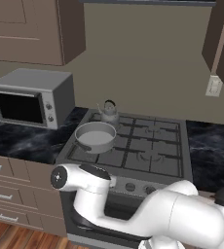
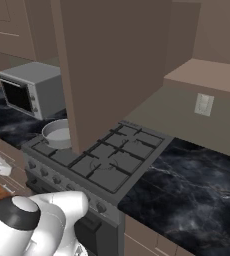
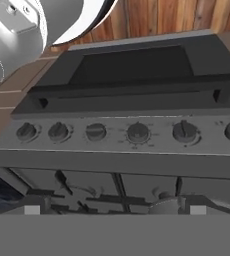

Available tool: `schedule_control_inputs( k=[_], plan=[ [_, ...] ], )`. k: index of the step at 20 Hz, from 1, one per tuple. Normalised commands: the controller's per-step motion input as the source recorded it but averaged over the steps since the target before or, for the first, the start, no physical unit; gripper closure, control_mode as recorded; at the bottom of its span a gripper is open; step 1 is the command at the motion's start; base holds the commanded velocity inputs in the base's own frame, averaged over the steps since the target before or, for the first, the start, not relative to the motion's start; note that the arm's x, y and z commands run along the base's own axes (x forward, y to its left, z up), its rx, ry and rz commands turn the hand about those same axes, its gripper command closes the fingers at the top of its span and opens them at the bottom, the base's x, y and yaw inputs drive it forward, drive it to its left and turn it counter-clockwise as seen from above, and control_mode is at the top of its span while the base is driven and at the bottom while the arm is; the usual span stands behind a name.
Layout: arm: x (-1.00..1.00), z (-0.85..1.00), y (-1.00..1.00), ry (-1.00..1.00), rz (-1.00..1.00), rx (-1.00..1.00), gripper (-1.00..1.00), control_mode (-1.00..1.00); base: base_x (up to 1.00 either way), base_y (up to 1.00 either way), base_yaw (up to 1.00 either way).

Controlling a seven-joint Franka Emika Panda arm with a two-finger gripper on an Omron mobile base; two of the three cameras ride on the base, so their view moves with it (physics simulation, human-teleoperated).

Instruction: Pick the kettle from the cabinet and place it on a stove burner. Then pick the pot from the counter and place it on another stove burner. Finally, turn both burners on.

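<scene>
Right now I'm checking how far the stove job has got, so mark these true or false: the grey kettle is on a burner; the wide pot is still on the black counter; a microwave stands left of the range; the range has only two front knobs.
1. The small grey metal kettle sits on a back burner grate of the grey range. True.
2. The wide shallow grey pot is on the black marble counter. False: it rests on the range's left side, just in front of the kettle.
3. A grey boxy microwave stands on the counter left of the range. True.
4. The range has only two front knobs. False: the hand view shows a row of six round knobs.
</scene>
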Motion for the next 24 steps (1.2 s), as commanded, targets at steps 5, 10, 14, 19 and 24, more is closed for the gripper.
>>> schedule_control_inputs(
  k=[5,10,14,19,24],
  plan=[
    [0.0,-0.32,0.11,-0.06,0.0,0.0,-1.0,-1.0,0.0,0.0,0.0],
    [0.0,-0.17,0.07,-0.05,0.0,0.0,-1.0,-1.0,0.0,0.0,0.0],
    [0.09,-0.18,0.04,-0.06,0.0,0.0,-1.0,-1.0,0.0,0.0,0.0],
    [0.17,-0.23,0.06,-0.09,0.0,0.0,-1.0,-1.0,0.0,0.0,0.0],
    [0.17,-0.23,0.09,-0.09,0.0,0.0,-1.0,-1.0,0.0,0.0,0.0]
  ],
)
